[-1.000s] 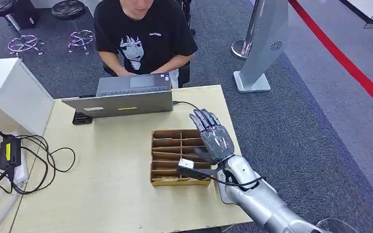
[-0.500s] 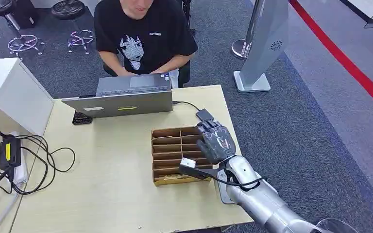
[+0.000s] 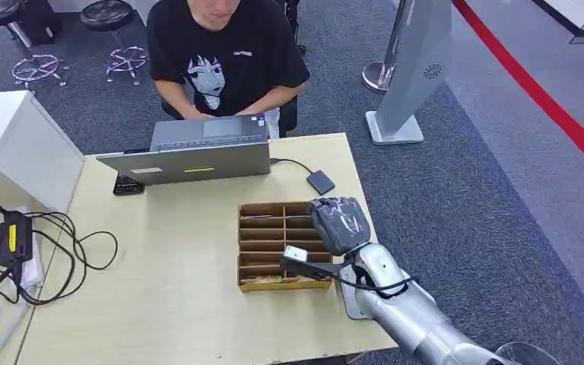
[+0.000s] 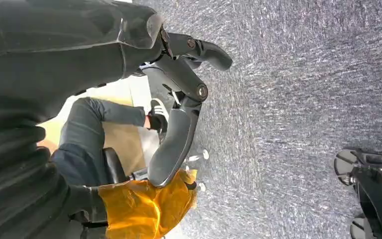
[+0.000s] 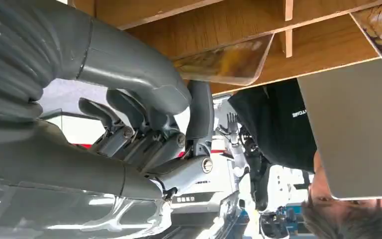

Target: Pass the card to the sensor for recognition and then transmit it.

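The right robot hand [image 3: 339,223] hovers over the divided wooden tray [image 3: 258,228] on the counter [image 3: 167,304], fingers curled in, grasping nothing. A glossy, brownish, round-cornered card [image 5: 224,62] stands in a slot near its fingertips [image 5: 199,112], visible in the right wrist view. The small dark sensor [image 3: 320,182] lies at 12 o'clock from the hand. The left robot hand [image 4: 179,114] hangs released above the carpet.

Your right hand [image 3: 338,222] covers the right end of the brown compartmented cardboard tray [image 3: 262,228], so you cannot tell whether its curled fingers touch a card. In the right wrist view, the glossy printed card [image 5: 224,62] in the tray is partly behind the thumb.
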